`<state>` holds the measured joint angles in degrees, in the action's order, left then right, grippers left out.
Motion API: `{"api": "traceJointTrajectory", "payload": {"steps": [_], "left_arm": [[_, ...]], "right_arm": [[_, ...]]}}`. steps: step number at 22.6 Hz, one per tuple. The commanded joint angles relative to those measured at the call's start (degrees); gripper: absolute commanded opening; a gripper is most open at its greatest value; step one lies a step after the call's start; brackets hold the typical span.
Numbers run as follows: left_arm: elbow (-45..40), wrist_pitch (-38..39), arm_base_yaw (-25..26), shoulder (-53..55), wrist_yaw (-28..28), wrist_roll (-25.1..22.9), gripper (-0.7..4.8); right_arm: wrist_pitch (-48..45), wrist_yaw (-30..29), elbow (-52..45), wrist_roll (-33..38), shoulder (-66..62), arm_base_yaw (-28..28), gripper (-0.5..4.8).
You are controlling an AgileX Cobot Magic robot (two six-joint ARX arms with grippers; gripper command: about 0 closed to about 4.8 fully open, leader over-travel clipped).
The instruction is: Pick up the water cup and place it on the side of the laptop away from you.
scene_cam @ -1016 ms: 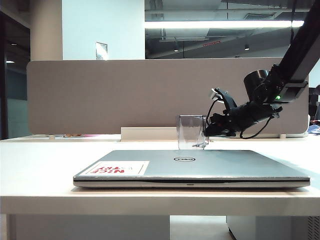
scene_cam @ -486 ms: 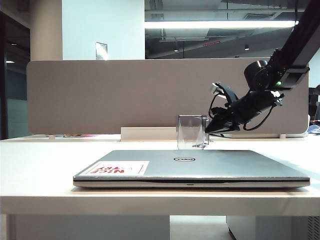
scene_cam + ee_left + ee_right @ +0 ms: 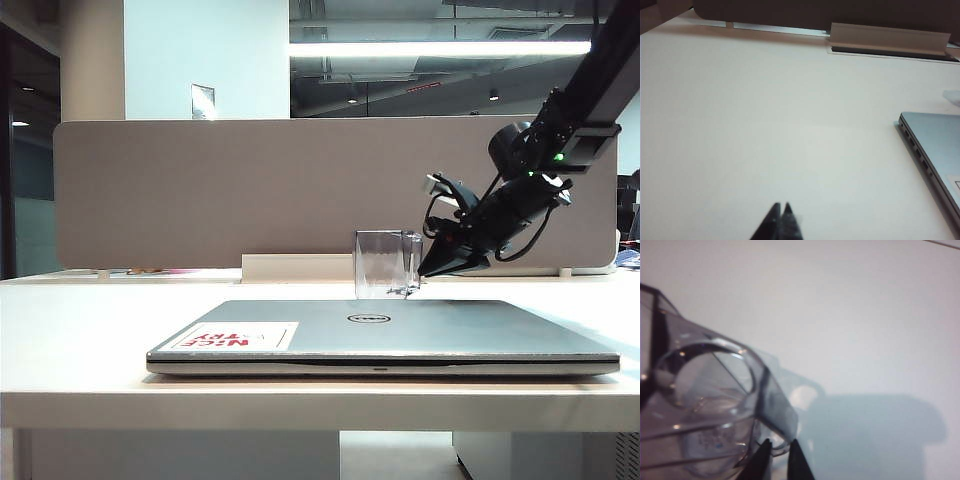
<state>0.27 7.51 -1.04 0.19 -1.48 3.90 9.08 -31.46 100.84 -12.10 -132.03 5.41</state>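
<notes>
Two fingertips of the right gripper (image 3: 779,456) have let go of the cup's handle just beyond the laptop (image 3: 390,335). It is standing flat on the table (image 3: 765,125). Left gripper (image 3: 780,220), pressed together, is idling beside the laptop.

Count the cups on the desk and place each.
1. The water cup stands behind the laptop, its handle beside the right gripper's fingertips. Anything low behind the laptop would be hidden.

"DELL" logo on the laptop (image 3: 400,328) lid; its white sticker (image 3: 235,337), upside-down red "NICE".
</notes>
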Motion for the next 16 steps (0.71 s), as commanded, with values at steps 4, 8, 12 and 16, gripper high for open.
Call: {"api": "traceJointTrajectory", "payload": {"steps": [4,8,12,16], "left_arm": [[0.17,-0.76,-0.07,0.04,-0.07,-0.02,-0.05],[0.17,-0.79,-0.07,0.04,-0.07,-0.02,-0.05],[0.17,-0.79,-0.07,0.04,-0.04,-0.04,-0.05],[0.17,-0.79,-0.07,0.04,-0.07,-0.02,-0.05]], "right_arm": [[5.18,2.14,0.11,-1.46,2.75,0.02,0.64],[13.66,1.9,0.11,-1.66,4.13,0.2,0.62],[20.76,-1.09,0.11,-1.64,5.2,0.74,-0.06],[23.71,-2.4,0.11,-0.98,5.7,2.91,-0.06]]}}
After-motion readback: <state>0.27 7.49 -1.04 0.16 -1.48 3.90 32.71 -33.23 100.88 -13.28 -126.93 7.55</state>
